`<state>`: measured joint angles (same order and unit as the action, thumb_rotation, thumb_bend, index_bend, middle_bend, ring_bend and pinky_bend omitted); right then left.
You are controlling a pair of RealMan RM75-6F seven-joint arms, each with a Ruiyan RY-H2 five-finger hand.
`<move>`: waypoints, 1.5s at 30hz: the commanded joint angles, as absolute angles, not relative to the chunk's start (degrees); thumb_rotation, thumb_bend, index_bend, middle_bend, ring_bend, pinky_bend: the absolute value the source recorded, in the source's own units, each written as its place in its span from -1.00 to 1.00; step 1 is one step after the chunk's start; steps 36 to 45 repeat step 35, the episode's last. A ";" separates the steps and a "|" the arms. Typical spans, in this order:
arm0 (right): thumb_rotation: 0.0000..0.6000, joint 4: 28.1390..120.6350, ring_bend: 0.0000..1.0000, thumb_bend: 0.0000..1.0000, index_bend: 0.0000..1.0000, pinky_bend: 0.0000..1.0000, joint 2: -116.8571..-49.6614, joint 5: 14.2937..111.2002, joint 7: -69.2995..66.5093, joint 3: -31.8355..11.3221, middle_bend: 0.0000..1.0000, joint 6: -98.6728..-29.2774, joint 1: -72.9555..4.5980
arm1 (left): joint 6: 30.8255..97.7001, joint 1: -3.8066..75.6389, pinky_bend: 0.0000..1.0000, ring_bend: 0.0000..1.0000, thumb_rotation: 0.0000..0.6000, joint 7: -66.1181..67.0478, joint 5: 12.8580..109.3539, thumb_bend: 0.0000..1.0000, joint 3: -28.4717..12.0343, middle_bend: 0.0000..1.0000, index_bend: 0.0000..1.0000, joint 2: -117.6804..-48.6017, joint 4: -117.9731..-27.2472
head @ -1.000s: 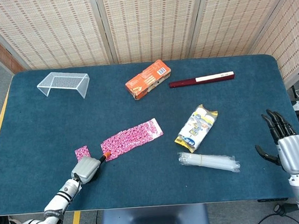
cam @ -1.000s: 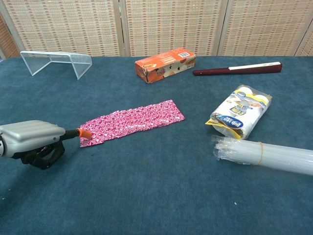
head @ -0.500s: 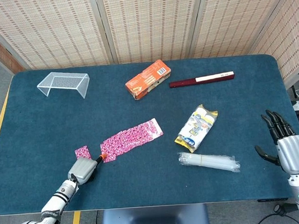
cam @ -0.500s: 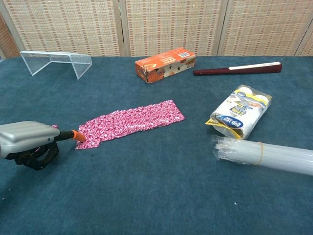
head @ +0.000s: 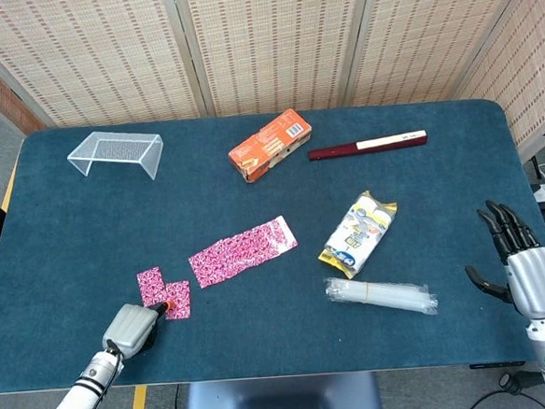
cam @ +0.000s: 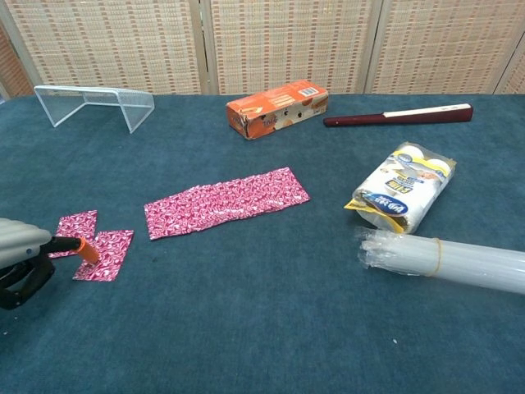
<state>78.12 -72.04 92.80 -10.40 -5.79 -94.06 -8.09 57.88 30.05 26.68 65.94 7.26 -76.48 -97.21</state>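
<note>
Pink scrap [head: 176, 299] under left hand [head: 131, 328], near table edge [head: 266, 375].

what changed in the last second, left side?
The left hand drew back toward the near table edge, its orange fingertip dragging a small pink patterned piece away from the long pink patterned strip, beside another small piece. The right hand, orange box and the rest stayed put.

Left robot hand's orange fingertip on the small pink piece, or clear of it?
Touching. Chest view shows the left robot hand with its orange fingertip lying on the small pink piece, no gap visible.
</note>
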 commanded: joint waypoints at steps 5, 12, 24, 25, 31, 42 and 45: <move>1.00 78.08 -1.00 -0.62 -1.00 -0.63 -72.03 92.99 -10.47 -5.68 -1.00 -94.18 -8.04 | 62.07 25.54 0.48 0.50 1.00 25.57 68.71 0.65 10.05 0.41 -0.58 -74.89 -98.86; 1.00 77.91 -1.00 -0.62 -1.00 -0.63 -72.17 93.10 -10.61 -5.69 -1.00 -94.48 -7.93 | 63.15 23.66 0.48 0.50 1.00 25.78 69.64 0.65 10.72 0.41 -0.54 -73.60 -99.22; 1.00 77.85 -1.00 -0.62 -1.00 -0.63 -72.16 93.34 -10.69 -5.55 -1.00 -94.50 -7.92 | 67.98 20.76 0.49 0.51 1.00 25.45 72.02 0.65 9.40 0.39 -0.45 -70.34 -100.00; 1.00 77.83 -1.00 -0.62 -1.00 -0.63 -72.17 93.33 -10.64 -5.54 -1.00 -94.42 -7.95 | 69.04 20.33 0.49 0.50 1.00 24.75 72.63 0.64 9.02 0.36 -0.47 -70.14 -99.63; 1.00 77.48 -1.00 -0.62 -1.00 -0.63 -72.59 93.20 -10.02 -5.68 -1.00 -94.08 -8.21 | 75.68 17.03 0.42 0.13 1.00 16.47 74.98 0.23 5.43 -0.14 -0.72 -70.67 -93.26; 1.00 77.29 -1.00 -0.62 -1.00 -0.63 -72.98 93.18 -9.35 -5.55 -1.00 -93.68 -8.35 | 76.25 16.26 0.29 -0.22 1.00 13.35 75.29 0.20 3.98 -0.46 -0.84 -71.20 -90.27; 1.00 77.29 -1.00 -0.62 -1.00 -0.63 -72.98 93.18 -9.35 -5.55 -1.00 -93.68 -8.35 | 76.25 16.26 0.29 -0.22 1.00 13.35 75.29 0.20 3.98 -0.46 -0.84 -71.20 -90.27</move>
